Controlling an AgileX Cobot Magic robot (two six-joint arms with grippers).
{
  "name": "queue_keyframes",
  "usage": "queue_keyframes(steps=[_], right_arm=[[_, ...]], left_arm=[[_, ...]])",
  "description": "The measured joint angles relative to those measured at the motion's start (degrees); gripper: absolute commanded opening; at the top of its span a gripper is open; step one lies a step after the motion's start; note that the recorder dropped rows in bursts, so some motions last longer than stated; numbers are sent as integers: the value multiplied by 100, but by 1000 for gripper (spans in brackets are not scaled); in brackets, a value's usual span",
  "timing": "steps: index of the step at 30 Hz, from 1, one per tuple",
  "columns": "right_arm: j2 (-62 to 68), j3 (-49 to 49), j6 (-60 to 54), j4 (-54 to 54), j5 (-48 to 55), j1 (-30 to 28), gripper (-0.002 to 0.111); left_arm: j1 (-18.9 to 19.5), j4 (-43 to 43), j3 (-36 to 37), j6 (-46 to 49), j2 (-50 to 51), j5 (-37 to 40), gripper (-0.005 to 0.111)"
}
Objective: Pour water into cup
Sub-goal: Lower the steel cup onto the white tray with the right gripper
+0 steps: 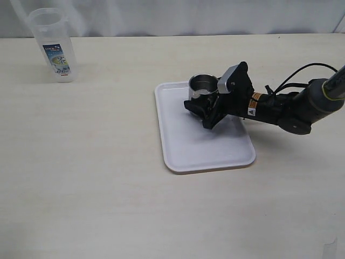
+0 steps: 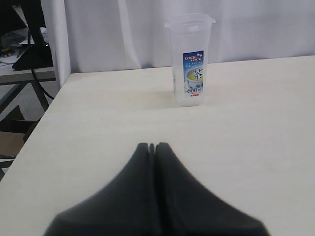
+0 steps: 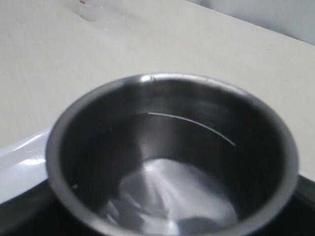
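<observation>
On the tray, near its far edge, the cup stands upright between the jaws of the right gripper. You cannot tell whether they clamp it. The left gripper is closed on nothing and faces the container, well apart from the cup. Open the left jaws before you approach the container. Grasp it mid-body, level, so the pour is controlled.
</observation>
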Motion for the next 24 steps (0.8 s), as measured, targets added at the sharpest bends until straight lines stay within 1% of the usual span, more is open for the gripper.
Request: queue_keyframes(steps=[4,6,9,10,12,13,15,16,17,24], right_arm=[[0,0,0,3,-10,0,6],[0,0,0,3,-10,0,12],[0,0,0,3,-10,0,31],[0,0,0,3,-10,0,43],[0,0,0,3,-10,0,61],[0,0,0,3,-10,0,74],[0,0,0,3,-23,0,88],[0,0,0,3,-54,0,92],[0,0,0,13,-108,0,94],[0,0,0,24,-142,0,93]], left_arm=[[0,0,0,0,0,0,0],[0,0,0,0,0,0,0],[0,0,0,0,0,0,0],[0,0,0,0,0,0,0],[0,0,0,0,0,0,0],[0,0,0,0,0,0,0],[0,0,0,0,0,0,0],[0,0,0,0,0,0,0],[0,0,0,0,0,0,0],[0,0,0,0,0,0,0]])
